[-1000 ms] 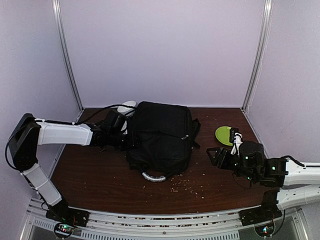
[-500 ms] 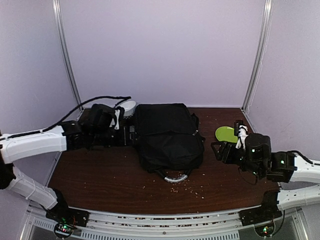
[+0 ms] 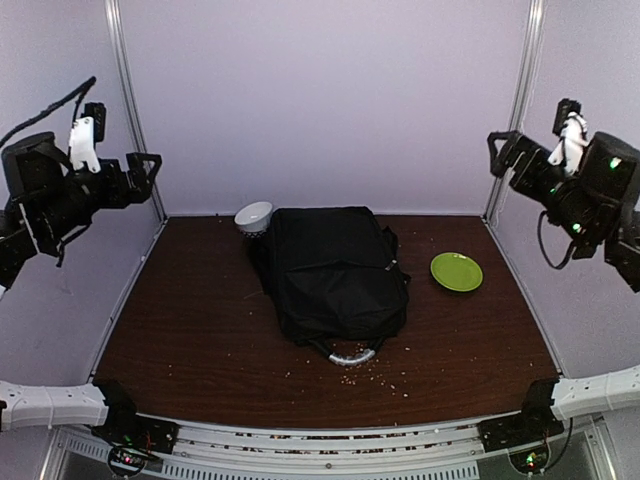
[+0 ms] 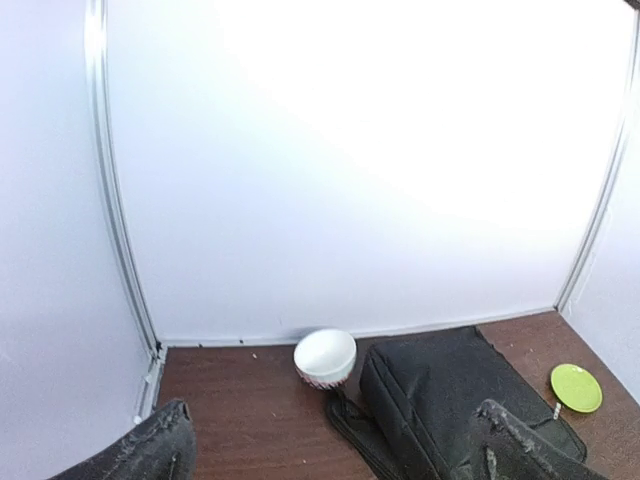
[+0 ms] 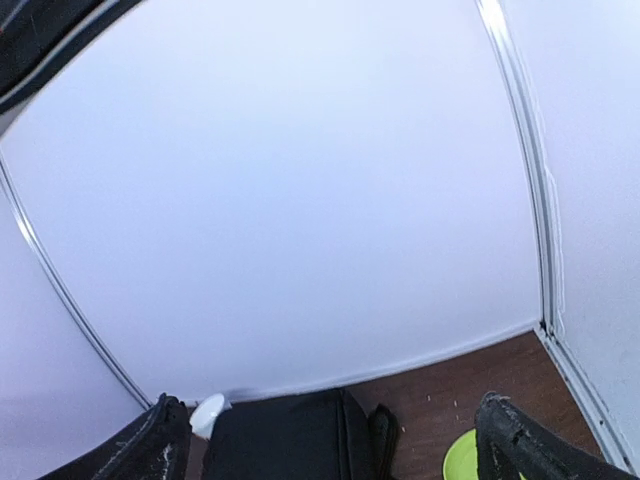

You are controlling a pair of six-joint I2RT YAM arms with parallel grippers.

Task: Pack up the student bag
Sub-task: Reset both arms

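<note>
Bag (image 3: 335, 270) is lying flat mid-table, handle (image 3: 350, 356) facing me. It's looking soft and floppy, probably sagging when lifted, so I'm judging the handle the best hold. Left gripper (image 3: 145, 177) and right gripper (image 3: 503, 155) are hovering high, jaws gaping, holding nothing.

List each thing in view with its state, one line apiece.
student bag: lying flat on the table, nothing gripping it; zip not discernible.
white bowl: upright, empty, at the bag's far left corner.
green plate: flat, empty, apart from the bag.
left end effector: raised, open, empty.
right end effector: raised, open, empty.
</note>
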